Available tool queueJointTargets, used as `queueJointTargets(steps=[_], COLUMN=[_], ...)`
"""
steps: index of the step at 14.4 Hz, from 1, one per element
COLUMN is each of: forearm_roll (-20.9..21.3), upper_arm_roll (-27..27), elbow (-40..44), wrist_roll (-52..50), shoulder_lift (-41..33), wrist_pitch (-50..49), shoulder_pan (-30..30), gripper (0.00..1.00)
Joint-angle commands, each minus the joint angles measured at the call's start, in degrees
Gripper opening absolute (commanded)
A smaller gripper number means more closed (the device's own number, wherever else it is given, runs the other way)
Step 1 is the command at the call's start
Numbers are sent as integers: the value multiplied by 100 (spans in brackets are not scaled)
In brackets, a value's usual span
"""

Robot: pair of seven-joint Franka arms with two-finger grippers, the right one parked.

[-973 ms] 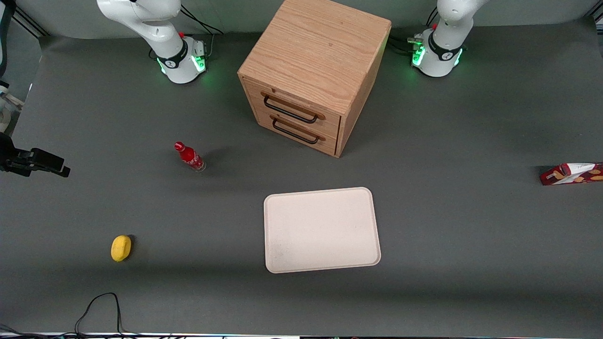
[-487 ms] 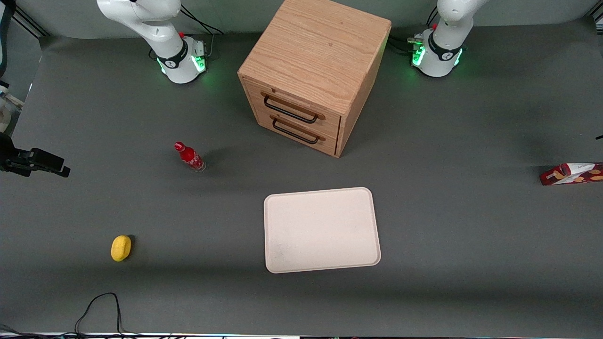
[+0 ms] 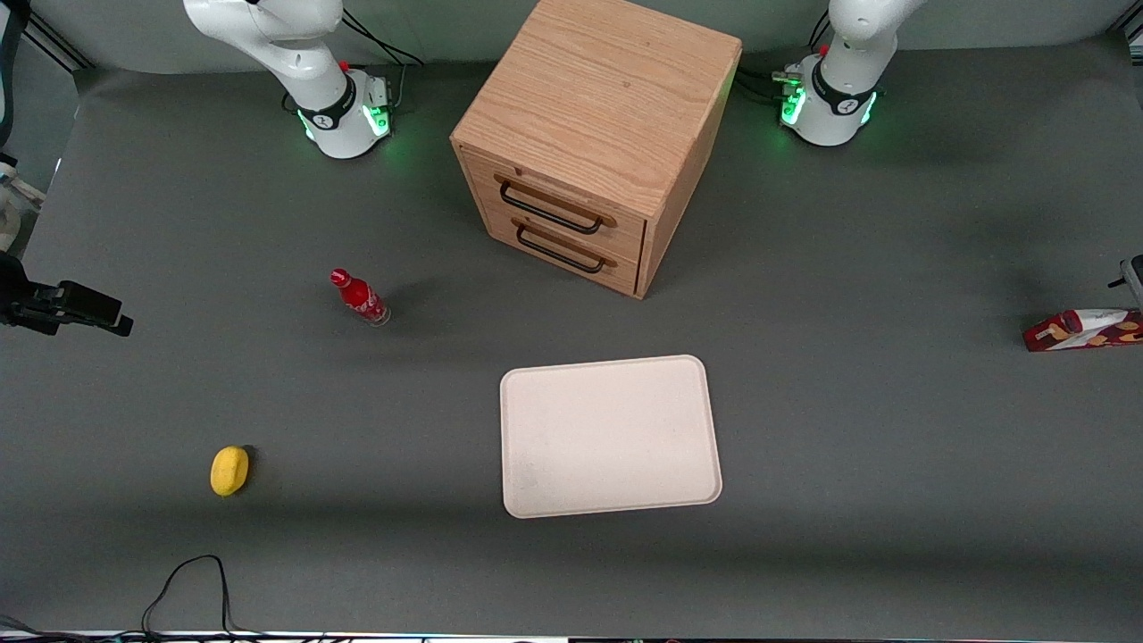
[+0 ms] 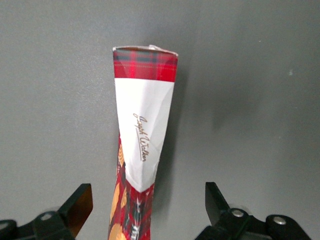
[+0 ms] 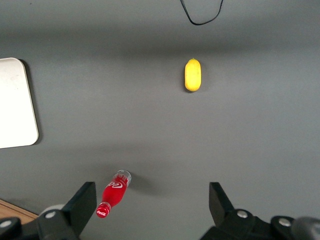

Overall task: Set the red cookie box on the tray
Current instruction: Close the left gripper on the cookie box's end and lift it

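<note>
The red cookie box (image 3: 1083, 329) lies flat on the gray table (image 3: 848, 429), at the right edge of the front picture, about halfway down. This is the working arm's end of the table. Its long side runs out of the frame there. In the wrist view the box (image 4: 141, 150) shows a tartan end, a white patch with gold writing and printed cookies lower down.

The gripper (image 4: 148, 204) hangs above the box with its two fingers (image 4: 216, 199) spread wide, one on each side of the carton and not touching it. It holds nothing. In the front picture only a small gray piece of it shows at the right edge, just above the box.

The tray (image 3: 610, 436) sits in the lower middle of the front picture, well apart from the box. Above it in the frame stands a wooden cabinet (image 3: 594, 138) with two drawers. To the left of the picture a small red bottle (image 3: 359, 297) stands upright, and at lower left lies a yellow lemon (image 3: 229, 471). A black cable (image 3: 192, 589) curls at the bottom left corner.
</note>
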Motion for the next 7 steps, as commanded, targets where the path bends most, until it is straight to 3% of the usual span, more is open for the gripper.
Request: queueJointTargets(steps=[1,5,6,7], forearm_roll=[1,1,-8,1], upper_arm_roll=[-8,-8,-8,-8], elbow=[-4,-4,-4,-4], wrist_roll=[144,144,153,179], shoulder_lift=[69,122,131,148], wrist_pitch=[137,145,145,145], shoulder_pan=[86,95,95,130], gripper=[100,99,88,6])
